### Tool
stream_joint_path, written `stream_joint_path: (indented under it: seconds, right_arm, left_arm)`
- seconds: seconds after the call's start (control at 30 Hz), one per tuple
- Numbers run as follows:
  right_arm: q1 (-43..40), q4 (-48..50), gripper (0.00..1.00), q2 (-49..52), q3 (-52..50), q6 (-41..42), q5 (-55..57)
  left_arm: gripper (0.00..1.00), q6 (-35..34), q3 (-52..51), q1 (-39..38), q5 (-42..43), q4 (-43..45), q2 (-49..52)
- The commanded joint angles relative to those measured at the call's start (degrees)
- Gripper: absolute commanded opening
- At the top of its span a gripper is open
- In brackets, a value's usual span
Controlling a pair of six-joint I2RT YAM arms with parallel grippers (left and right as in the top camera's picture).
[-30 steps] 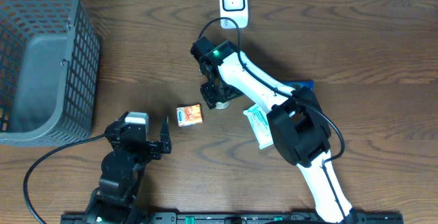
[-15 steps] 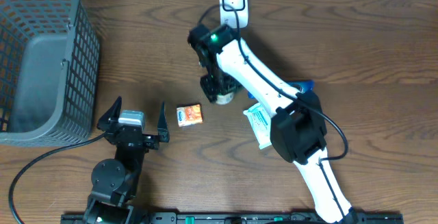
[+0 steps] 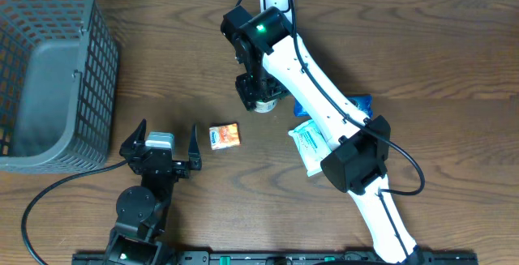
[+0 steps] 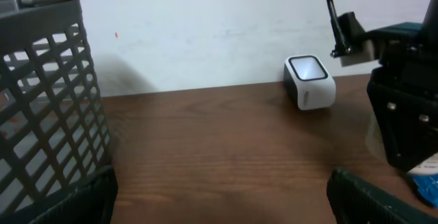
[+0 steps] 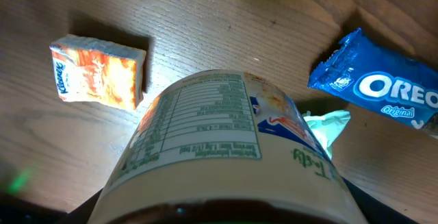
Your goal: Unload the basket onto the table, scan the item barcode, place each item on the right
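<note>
The right arm [image 3: 318,91] is reaching a long way over the brown tabletop [image 3: 454,46]. Its right tool [image 3: 259,95] is squeezing a round tub [image 5: 219,142], so that tool is clamped on the tub with one side pressing on each side of it. The tub is sitting in the tool near the back of the tabletop, between the white scanner [image 4: 310,80] and a little orange packet [image 3: 225,135]. The side of the tub with the small printed words is facing the camera on the right wrist. The tub is not touching the tabletop. The scanner is standing at the back by the wall, and the arm is covering part of it from above. A blue Oreo pack [image 5: 383,87] is lying on the tabletop close to the arm, and a white and green packet [image 3: 308,145] is lying just beside it, partly under the arm. The left tool [image 3: 165,134] is staying near the front of the tabletop with its two sides spread wide apart, and it is holding nothing. It is pointing toward the back wall. A big gray basket [image 3: 49,70] is standing just beside it on the left.
</note>
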Motion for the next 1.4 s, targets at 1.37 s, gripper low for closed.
stream_joint_path:
  seconds: [1.37]
  right_arm:
    - [-1.57,-0.22,0.44,-3.1,-21.92,12.52,-29.81]
  left_arm:
    - [0.98,0.09,-0.39,5.7,-0.7,-51.1,-17.73]
